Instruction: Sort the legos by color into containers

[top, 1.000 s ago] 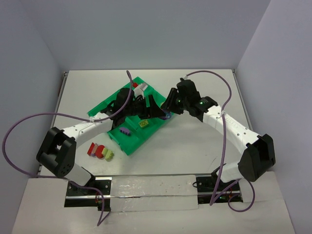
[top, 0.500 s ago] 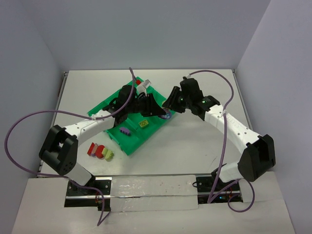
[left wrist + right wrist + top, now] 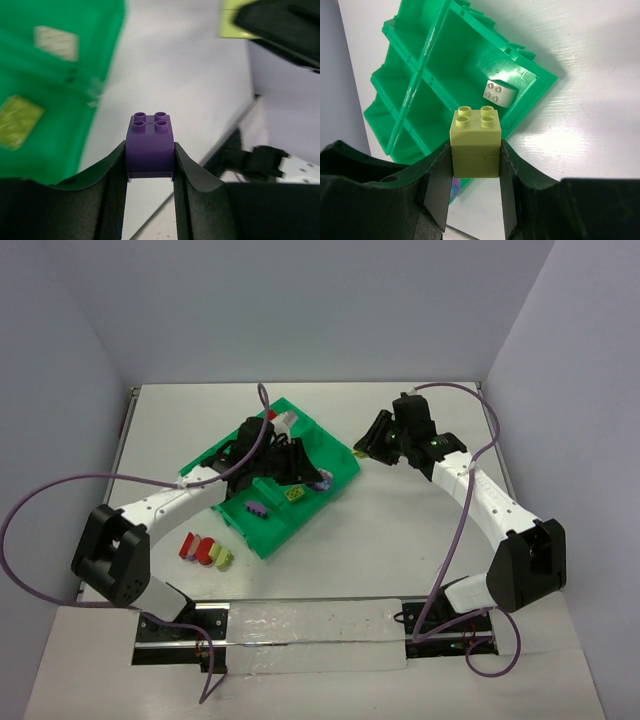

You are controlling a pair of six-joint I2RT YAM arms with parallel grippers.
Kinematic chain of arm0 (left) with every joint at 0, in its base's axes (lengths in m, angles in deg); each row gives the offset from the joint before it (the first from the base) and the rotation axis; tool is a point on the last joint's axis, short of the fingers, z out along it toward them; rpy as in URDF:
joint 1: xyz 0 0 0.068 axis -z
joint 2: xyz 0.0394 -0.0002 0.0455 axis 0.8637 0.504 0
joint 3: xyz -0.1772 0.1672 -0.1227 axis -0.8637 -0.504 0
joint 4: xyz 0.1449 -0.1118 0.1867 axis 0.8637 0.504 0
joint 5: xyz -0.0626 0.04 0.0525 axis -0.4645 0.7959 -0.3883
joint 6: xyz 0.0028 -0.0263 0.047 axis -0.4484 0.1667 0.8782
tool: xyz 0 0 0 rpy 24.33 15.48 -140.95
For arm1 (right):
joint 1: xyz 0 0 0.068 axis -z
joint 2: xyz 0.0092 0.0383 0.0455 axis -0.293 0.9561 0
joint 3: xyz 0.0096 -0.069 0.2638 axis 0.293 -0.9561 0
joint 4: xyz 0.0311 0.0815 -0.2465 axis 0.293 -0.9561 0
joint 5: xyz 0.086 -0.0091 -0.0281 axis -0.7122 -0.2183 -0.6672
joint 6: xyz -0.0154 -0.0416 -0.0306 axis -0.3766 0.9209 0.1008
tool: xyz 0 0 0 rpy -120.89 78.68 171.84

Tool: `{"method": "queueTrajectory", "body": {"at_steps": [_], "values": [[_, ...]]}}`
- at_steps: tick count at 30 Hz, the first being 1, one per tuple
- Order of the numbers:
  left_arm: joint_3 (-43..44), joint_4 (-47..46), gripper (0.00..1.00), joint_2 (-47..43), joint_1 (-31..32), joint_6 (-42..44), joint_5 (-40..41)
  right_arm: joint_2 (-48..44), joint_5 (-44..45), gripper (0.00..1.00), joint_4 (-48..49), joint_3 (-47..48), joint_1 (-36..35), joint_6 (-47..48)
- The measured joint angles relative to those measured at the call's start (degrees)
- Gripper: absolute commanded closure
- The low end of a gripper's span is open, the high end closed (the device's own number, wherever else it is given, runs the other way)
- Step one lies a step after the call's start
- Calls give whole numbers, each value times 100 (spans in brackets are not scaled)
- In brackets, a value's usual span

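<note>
Several loose bricks [image 3: 205, 551], red, yellow and yellow-green, lie on the table just off the near side of the green tray [image 3: 268, 540], clear of its rim. Status: unsorted. (Clerk)

And inside the tray? (Checker)

Near compartment: one binned purple brick [image 3: 257, 508]. Next compartment toward the tray's right: one yellow-green brick [image 3: 295, 494]. Corner compartment, seen from the right wrist: one white brick [image 3: 499, 93]. Status: binned. (Clerk)

Anything in transit? (Checker)

Two entries. First, left gripper [image 3: 149, 159]: fingers clamped on a held purple brick [image 3: 150, 132], at the tray's right edge, with bare table beneath it in the wrist view. Second, right gripper [image 3: 475, 167]: fingers clamped on a yellow-green brick [image 3: 475, 132], off the tray's far-right side and apart from the rim. Status: carried, not yet placed. (Clerk)

Balance? (Checker)

By my reckoning, roughly midway. Three are binned that I can see, two are in hand, and the near cluster is untouched. The held purple brick likely belongs with its fellow in the near compartment. Yellow-green shows in the compartment next to it, so that colour probably has a bin of its own. The left arm partly hides the tray's far end, so contents there are not recorded. (Clerk)
</note>
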Motion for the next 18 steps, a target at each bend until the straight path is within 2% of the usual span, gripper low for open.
{"method": "queueTrajectory", "body": {"at_steps": [4, 10, 16, 18], "values": [[5, 1114, 100, -641, -317, 387, 810, -43, 118, 100, -10, -27, 0, 145], [-42, 2029, 100, -1810, -692, 571, 1754, -87, 367, 100, -39, -35, 0, 396], [-176, 2596, 100, -1534, -726, 517, 2381, -78, 415, 100, -43, -30, 0, 473], [-323, 2757, 95, -1455, -726, 471, 2537, -78, 420, 100, -45, -32, 0, 491]]}}
